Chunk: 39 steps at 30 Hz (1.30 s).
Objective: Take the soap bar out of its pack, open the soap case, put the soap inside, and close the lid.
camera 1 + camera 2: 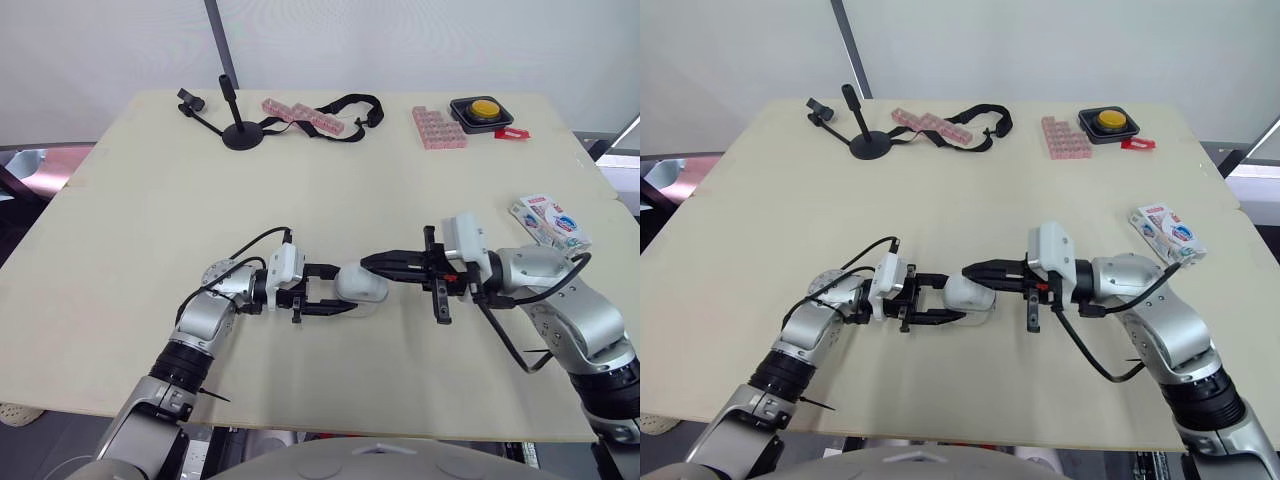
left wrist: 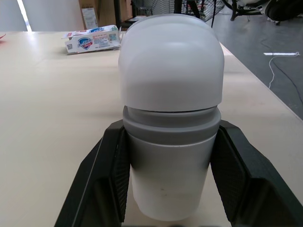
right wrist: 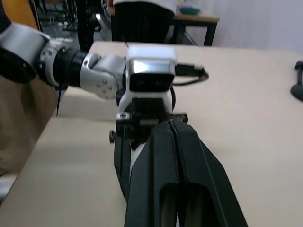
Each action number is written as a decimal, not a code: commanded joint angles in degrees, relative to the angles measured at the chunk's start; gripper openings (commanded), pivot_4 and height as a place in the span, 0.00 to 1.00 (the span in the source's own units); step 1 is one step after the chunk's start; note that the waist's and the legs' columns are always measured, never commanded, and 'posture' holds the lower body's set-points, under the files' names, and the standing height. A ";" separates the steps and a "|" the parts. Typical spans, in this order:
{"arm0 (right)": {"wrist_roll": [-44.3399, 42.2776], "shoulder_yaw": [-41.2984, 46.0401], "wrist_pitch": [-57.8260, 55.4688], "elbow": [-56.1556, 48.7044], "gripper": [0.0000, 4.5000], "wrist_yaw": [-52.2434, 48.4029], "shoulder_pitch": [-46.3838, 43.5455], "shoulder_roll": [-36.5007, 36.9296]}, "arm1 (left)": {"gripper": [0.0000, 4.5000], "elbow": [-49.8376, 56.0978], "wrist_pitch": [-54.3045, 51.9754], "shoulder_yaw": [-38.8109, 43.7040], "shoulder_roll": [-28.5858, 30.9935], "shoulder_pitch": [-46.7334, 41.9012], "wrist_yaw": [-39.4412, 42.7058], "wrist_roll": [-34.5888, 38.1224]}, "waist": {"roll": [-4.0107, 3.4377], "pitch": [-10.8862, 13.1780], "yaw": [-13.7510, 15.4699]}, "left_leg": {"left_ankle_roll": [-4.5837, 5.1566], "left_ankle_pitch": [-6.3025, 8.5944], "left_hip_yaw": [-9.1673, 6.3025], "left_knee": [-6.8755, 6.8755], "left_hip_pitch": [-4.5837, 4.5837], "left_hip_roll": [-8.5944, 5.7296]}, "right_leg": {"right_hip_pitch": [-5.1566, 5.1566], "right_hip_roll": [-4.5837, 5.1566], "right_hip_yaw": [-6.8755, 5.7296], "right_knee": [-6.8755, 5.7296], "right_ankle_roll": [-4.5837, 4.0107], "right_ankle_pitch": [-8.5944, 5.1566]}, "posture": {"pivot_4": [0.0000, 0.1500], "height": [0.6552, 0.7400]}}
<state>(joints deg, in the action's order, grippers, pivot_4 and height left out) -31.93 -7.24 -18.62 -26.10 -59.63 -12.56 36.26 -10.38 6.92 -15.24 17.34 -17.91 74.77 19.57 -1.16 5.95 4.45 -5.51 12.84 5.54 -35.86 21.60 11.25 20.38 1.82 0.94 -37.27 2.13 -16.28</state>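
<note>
Fingers point(image 2: 110, 182) of the left gripper point(image 1: 343, 291) are clamped on either side of the soap case point(image 2: 170, 94), a rounded container with a white lid seated over a grey lower part. In the head camera's view this pair sits in the lower centre of the frame, on the pale wooden table point(image 1: 150, 220), with the case upright and its lid on top.

From the lower right of the frame the right gripper point(image 1: 372, 263) reaches in toward it. Its two black fingers point(image 3: 163, 161) are pressed flat together with nothing between them, and their shared tip sits at the upper edge of the soap case (whether it actually touches cannot be told).

A soap pack point(image 1: 550, 222), a white and blue carton, lies at the right edge of the frame, well apart from both grippers.

Along the top of the frame, from left to right, are a small black stand point(image 1: 240, 132), a black strap point(image 1: 352, 106) lying over pink trays point(image 1: 300, 116), a pink block point(image 1: 437, 128), and a black box with a yellow button point(image 1: 481, 110).
</note>
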 commanded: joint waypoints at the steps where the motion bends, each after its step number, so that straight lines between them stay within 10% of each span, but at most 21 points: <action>1: 0.40 0.53 0.60 -0.87 0.01 -0.30 -0.09 0.26 | 0.42 1.08 -0.05 0.47 0.46 0.08 -0.64 -0.11 | 0.00 0.00 -0.03 | -0.01 0.00 0.00 0.01 0.00 0.00 | 0.00 0.00 0.00 0.00 0.00 0.00 | 1.00 1.00; 39: 8.56 -4.90 1.24 2.71 0.01 -1.71 -1.54 1.65 | 0.42 0.95 -0.10 0.55 0.99 -0.14 -1.14 -0.40 | 0.00 0.00 -0.30 | -0.04 0.00 0.00 0.08 -0.10 0.02 | -0.21 -0.02 0.01 0.04 0.00 0.00 | 1.00 1.00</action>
<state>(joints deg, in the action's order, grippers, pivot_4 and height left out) -25.72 -10.20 -16.21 -24.00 -61.42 -14.36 37.27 -10.20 6.51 -15.23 17.83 -17.81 74.19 19.56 -1.16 5.95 4.15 -5.55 12.83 5.54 -35.78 21.50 11.28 20.16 1.80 0.95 -37.23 2.13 -16.28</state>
